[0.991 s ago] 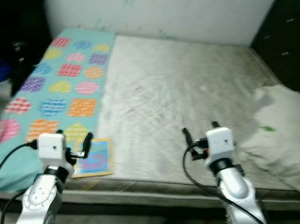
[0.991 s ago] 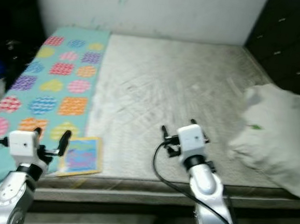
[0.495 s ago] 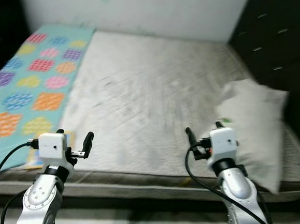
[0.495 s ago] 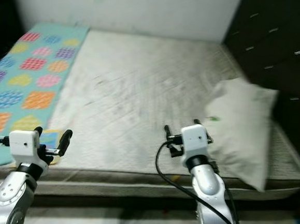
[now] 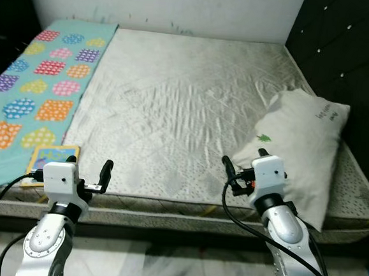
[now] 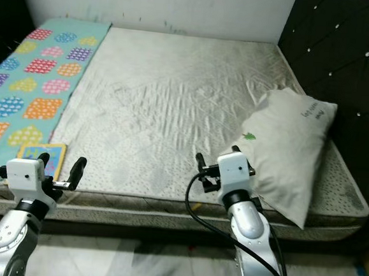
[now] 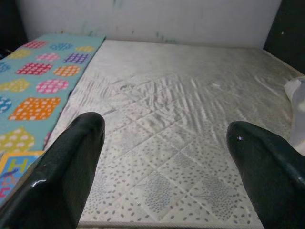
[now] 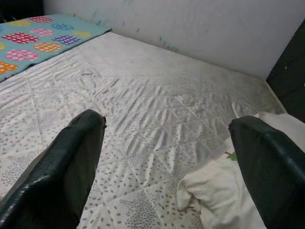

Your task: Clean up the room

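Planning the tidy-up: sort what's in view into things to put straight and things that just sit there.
To tidy: pillow, lying askew at the mattress's right edge; book on the teal blanket.
Just there: mattress, dark padded wall, floor.

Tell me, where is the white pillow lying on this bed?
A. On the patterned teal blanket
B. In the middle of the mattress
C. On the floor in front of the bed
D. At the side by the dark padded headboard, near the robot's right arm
D: the white pillow rests on the mattress right beside the dark padded headboard, just beyond the right gripper, far from the teal blanket.
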`<state>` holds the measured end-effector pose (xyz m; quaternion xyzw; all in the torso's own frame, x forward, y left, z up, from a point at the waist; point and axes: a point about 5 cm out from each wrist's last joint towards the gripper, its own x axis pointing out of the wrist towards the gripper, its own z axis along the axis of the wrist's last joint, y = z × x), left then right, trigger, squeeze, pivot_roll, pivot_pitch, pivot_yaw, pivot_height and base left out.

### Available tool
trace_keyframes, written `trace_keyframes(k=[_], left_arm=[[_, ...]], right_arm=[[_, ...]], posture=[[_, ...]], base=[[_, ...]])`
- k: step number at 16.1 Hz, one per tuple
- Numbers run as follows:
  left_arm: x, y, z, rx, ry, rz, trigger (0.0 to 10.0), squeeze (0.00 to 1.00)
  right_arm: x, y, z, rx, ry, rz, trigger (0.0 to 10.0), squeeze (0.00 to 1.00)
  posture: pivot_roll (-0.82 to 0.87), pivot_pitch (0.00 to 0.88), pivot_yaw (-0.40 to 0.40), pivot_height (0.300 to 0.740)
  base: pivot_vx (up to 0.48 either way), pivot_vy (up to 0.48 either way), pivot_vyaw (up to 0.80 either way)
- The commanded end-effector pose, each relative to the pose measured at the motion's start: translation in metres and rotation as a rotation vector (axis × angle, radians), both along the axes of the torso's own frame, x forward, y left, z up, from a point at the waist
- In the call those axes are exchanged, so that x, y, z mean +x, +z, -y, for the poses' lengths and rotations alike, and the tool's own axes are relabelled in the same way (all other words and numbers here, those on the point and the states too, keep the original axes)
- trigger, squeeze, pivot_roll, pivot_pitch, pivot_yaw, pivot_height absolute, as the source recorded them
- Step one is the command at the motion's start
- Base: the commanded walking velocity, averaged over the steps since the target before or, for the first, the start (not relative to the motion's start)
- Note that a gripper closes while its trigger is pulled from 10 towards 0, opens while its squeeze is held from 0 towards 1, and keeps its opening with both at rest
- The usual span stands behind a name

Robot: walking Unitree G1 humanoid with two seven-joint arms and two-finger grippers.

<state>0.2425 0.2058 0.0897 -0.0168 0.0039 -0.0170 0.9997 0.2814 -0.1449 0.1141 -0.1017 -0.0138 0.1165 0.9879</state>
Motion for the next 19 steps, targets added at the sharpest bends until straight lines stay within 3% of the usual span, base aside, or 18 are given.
trace_keyframes(k=[1, 14, 19], left_arm=[[0.0009, 0.0034, 0.0014, 0.0, -0.009, 0.02, 10.0, 0.0], [0.001, 0.0021, 0.0032, 0.006, -0.028, 0.011, 10.0, 0.0], [0.0029, -0.0012, -0.0002, 0.02, 0.006, -0.018, 10.0, 0.0]], right_arm=[[0.0021, 0.0032, 0.0004, -0.005, 0.007, 0.011, 10.0, 0.0], [0.0021, 0.0027, -0.0004, 0.0, 0.005, 0.014, 10.0, 0.0], [0.0017, 0.0021, -0.0005, 0.001, 0.003, 0.013, 10.0, 0.0]], posture=[[-0.1, 0.066, -0.028, 0.74], [-0.1, 0.058, -0.023, 0.74], [-0.09, 0.056, -0.023, 0.74]], base=[[0.311, 0.0, 0.0], [0.322, 0.0, 0.0], [0.0, 0.0, 0.0]])
